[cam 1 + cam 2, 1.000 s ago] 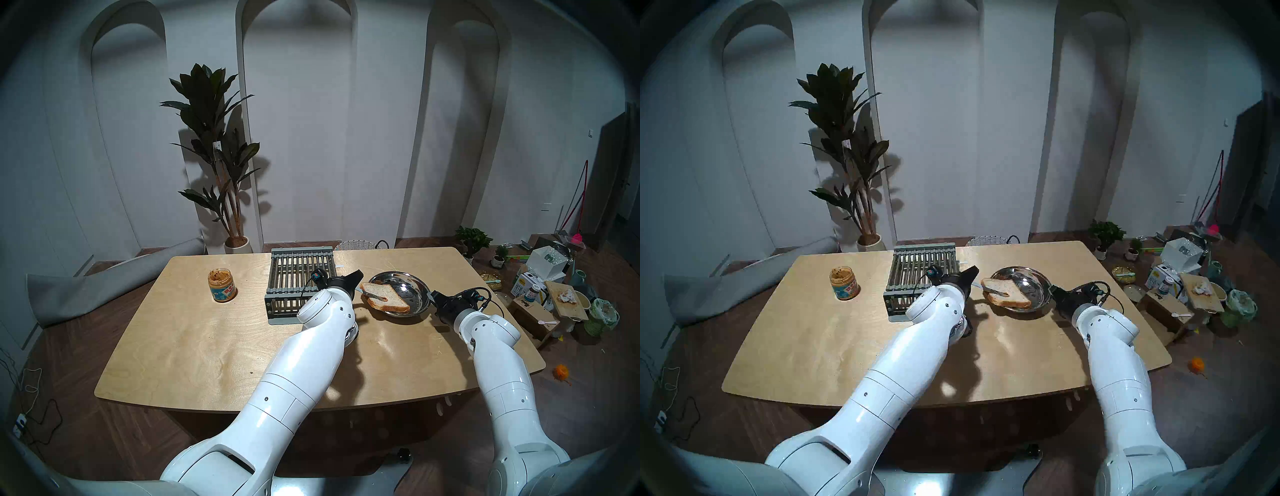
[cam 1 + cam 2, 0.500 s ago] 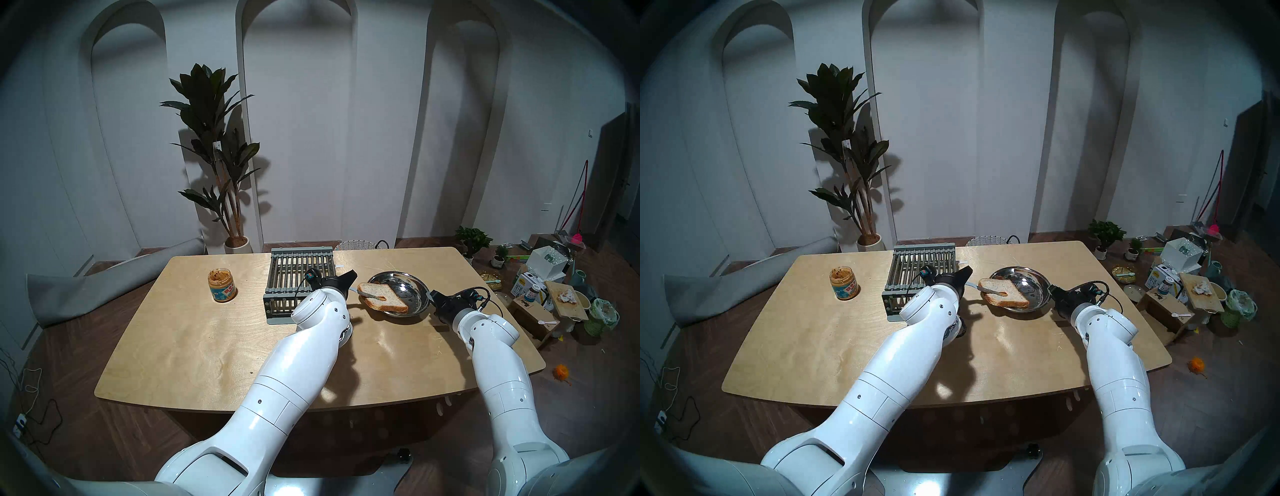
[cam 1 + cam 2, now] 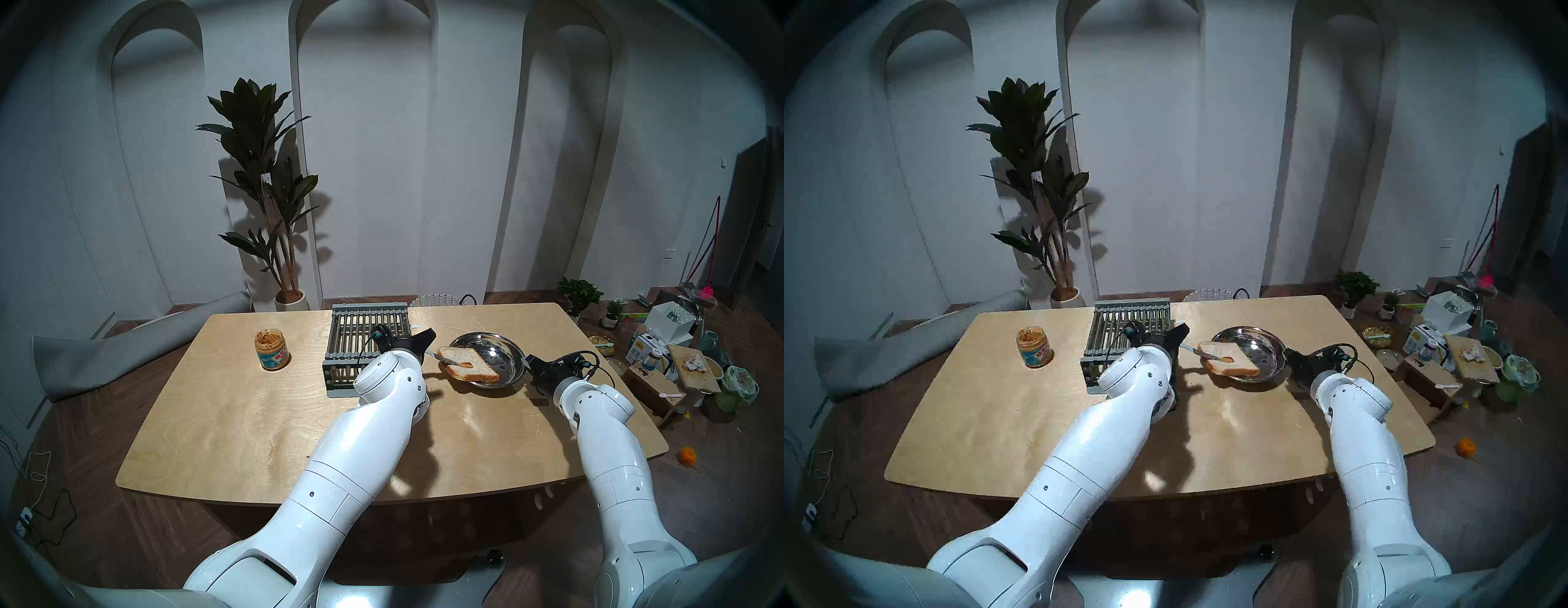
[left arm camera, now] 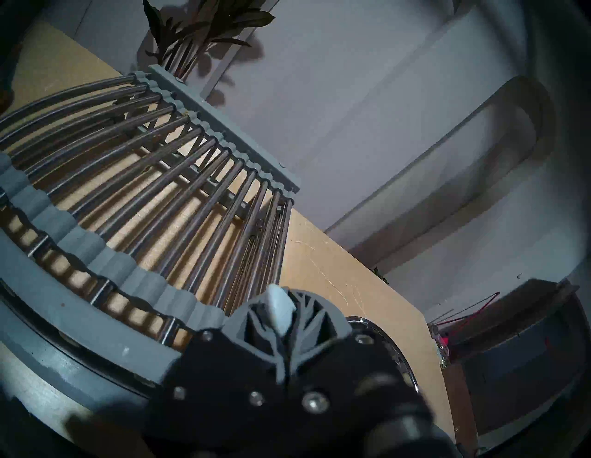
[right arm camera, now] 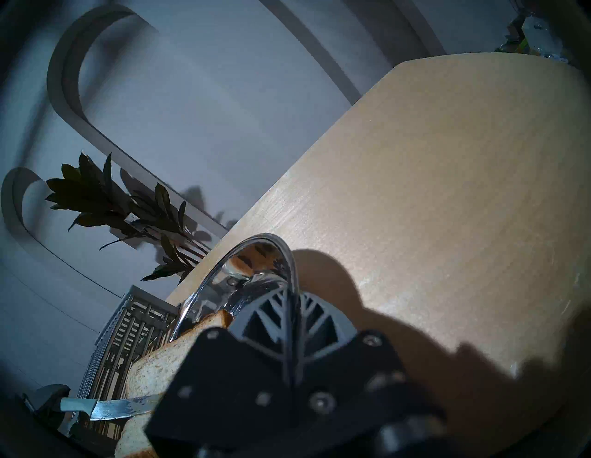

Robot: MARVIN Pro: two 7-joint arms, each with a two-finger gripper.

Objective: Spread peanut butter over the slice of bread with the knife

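Mostly hidden behind its own white wrist, the left pincer [image 3: 426, 339] is clamped on the knife [image 3: 445, 360]; only the pale blue butt of the handle pokes out between the fingers in the left wrist view. The blade lies flat across the near left part of the slice of bread [image 3: 469, 364], its tip at a small tan smear of peanut butter [image 3: 466, 365]. The bread sits tilted in a shiny metal bowl [image 3: 507, 352], its left corner overhanging the rim. The right pincer [image 3: 527, 362] is pinched onto the bowl's right rim, as the right wrist view shows, where the pincer body cuts off most of the bread. The open jar [image 3: 272, 350] stands well apart at the desk's [image 3: 237, 416] left side, left of the grey slatted rack [image 3: 360, 339].
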